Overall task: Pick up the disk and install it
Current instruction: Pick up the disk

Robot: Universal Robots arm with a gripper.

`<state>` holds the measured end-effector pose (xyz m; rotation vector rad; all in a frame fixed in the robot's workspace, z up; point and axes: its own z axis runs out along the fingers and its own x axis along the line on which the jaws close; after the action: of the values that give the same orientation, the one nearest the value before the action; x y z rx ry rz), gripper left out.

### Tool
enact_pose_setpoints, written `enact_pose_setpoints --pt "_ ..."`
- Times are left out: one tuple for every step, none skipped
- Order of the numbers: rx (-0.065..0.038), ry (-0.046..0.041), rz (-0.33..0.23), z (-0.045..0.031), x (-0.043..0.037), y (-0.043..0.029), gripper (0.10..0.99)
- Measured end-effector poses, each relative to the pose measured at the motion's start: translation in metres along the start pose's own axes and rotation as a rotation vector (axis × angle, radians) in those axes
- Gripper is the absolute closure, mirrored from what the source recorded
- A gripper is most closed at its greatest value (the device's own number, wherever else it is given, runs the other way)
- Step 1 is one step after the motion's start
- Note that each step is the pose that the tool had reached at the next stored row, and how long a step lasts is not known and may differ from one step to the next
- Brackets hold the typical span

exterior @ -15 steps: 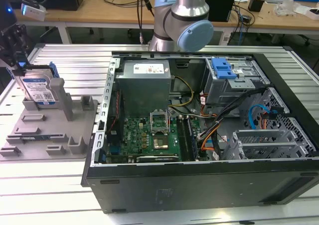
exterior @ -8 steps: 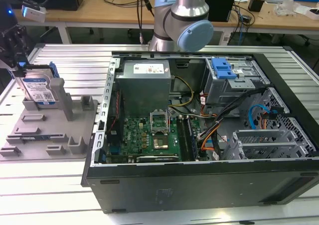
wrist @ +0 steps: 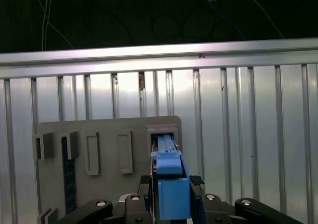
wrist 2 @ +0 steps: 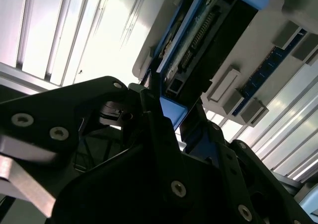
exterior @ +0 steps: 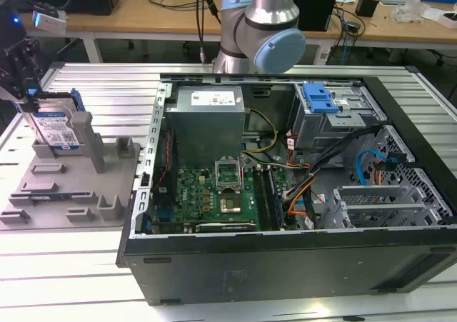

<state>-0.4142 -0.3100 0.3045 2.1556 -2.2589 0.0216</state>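
The disk [exterior: 58, 128], silver with a white-and-blue label in a bright blue carrier, stands on edge in a slot of the grey holder tray [exterior: 78, 193] at the exterior view's left. My gripper [exterior: 28, 93] comes down on its top edge. In the first wrist view the blue carrier [wrist: 171, 194] sits between the two black fingers [wrist: 153, 194], which press against its sides. The second wrist view shows the disk [wrist 2: 198, 40] still seated in the tray slot, its carrier end caught between the fingers.
An open computer case [exterior: 400, 265] takes up the middle and the exterior view's right, with a motherboard [exterior: 214, 193], cables, and a drive cage with a blue latch [exterior: 319, 97]. The arm's base [exterior: 260, 29] stands behind the case. The ribbed metal table [exterior: 107, 86] surrounds the tray.
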Motion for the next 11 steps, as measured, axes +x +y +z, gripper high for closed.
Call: enact_pose_setpoints --pt "0.001 0.0000 0.000 0.0006 -0.0001 0.0001 0.667" --pt "0.001 -0.0001 0.000 0.0009 0.0000 0.0002 0.667" --pt "0.002 -0.0001 0.000 0.0010 -0.0001 0.0002 0.667" --pt "0.002 -0.0001 0.000 0.0010 -0.0001 0.0005 0.667" --pt "0.002 -0.0001 0.000 0.0010 0.0000 0.0007 0.667" --pt "0.002 0.0000 0.000 0.0009 0.0000 0.0007 0.667" --pt "0.002 0.0000 0.000 0.0010 0.0000 0.0008 0.667" --pt "0.002 0.0000 0.000 0.0011 0.0000 0.0008 0.667" --pt "0.002 0.0000 0.000 0.0013 0.0000 0.0008 0.667" --pt "0.002 -0.0001 0.000 0.0019 -0.0001 0.0008 0.667" --pt "0.002 0.0000 0.000 0.0022 -0.0001 0.0008 0.667"
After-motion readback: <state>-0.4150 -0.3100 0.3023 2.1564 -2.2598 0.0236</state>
